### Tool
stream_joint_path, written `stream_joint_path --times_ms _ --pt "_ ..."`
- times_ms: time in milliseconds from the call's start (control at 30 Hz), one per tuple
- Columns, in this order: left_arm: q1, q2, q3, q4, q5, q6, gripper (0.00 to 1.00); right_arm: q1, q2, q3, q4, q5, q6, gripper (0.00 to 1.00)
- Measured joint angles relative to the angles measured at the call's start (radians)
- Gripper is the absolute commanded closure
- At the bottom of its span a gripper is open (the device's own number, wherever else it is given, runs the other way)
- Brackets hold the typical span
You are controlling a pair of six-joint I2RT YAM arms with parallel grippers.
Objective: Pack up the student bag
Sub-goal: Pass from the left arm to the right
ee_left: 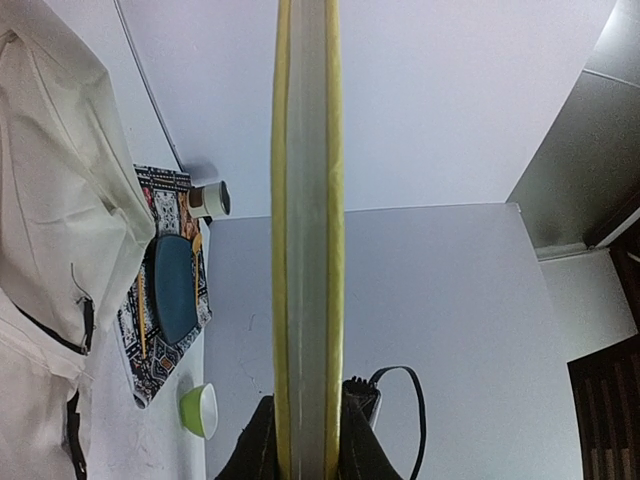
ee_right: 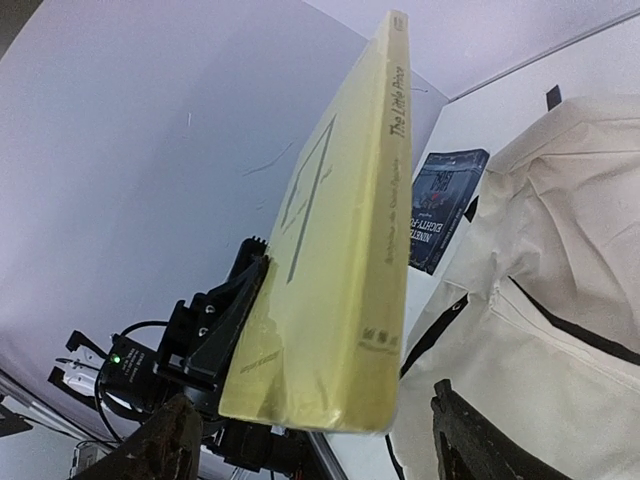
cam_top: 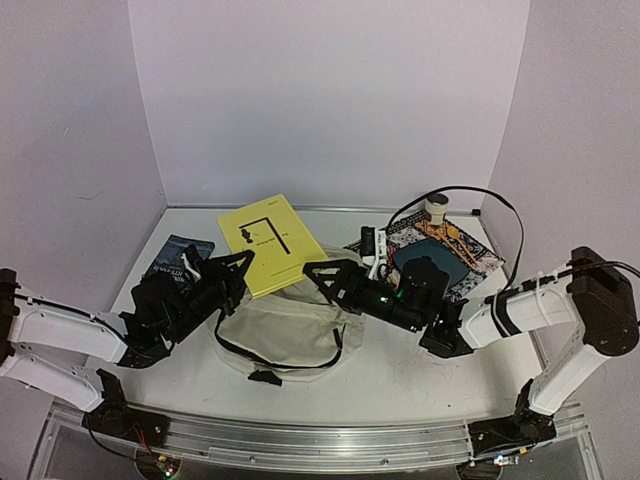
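From the top external view, the student bag (cam_top: 285, 335), a large soft cream fabric backpack with black zip lines and black strap ends, lies slumped on the white bench (cam_top: 420, 385), near the middle between the two arms. The left hand (cam_top: 232, 268) is clamped on a thin yellow paperback book (cam_top: 268, 240), which it holds over the bag's far left edge. The right hand (cam_top: 325, 275) sits at the bag's far edge with its jaws spread wide. It holds no cloth. A dark blue book (cam_top: 178, 258) lies far left and a colourful patterned mat (cam_top: 465, 250) far right. Pale walls (cam_top: 320, 100) close in on three sides, so the room to work is tight.

The left wrist view shows the yellow paperback book (ee_left: 305, 200) edge-on, pinched at its near end by the left hand (ee_left: 305, 440). The student bag (ee_left: 50, 200) is bunched at the left.

In the right wrist view, the student bag (ee_right: 540, 300) sags in folds at the right, beside the held book (ee_right: 340, 250).

The cloth looks light and limp, so the mouth will probably collapse unless it is held. The firmest place to take hold is likely the seam along a zip line.
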Motion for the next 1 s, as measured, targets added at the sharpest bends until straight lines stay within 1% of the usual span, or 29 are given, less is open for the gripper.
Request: stream_joint_path --times_ms 67,167,300,433,567,700,767,833,933,1000 --pt "0.000 0.010 0.012 0.001 0.015 -0.007 1.00 -0.007 0.000 0.000 -0.002 0.000 0.000 0.23" --pt "0.000 0.030 0.030 0.003 0.039 -0.019 1.00 -0.015 0.000 0.000 -0.003 0.000 0.001 0.29" --pt "0.000 0.079 0.060 0.004 0.073 -0.030 1.00 -0.017 0.000 0.011 -0.005 -0.003 0.005 0.44" --pt "0.000 0.126 0.072 0.037 0.097 -0.057 1.00 -0.019 0.001 0.032 -0.011 -0.010 0.007 0.62" --pt "0.000 0.140 0.076 0.065 0.103 -0.068 0.99 -0.028 0.001 0.032 -0.012 -0.012 0.013 0.73" --pt "0.000 0.144 0.075 0.081 0.107 -0.051 0.95 -0.032 0.001 0.032 0.001 -0.012 0.059 0.88" --pt "0.000 0.153 0.076 0.106 0.108 -0.024 0.90 -0.033 0.000 0.032 0.012 -0.010 0.102 0.94" --pt "0.001 0.164 0.076 0.132 0.109 0.003 0.83 -0.034 0.000 0.032 0.019 -0.008 0.151 0.99" --pt "0.001 0.165 0.070 0.138 0.109 0.013 0.69 -0.037 0.000 0.032 0.017 -0.014 0.152 1.00" --pt "-0.002 0.155 0.048 0.140 0.110 0.019 0.60 -0.037 0.000 0.027 0.015 -0.026 0.121 1.00"
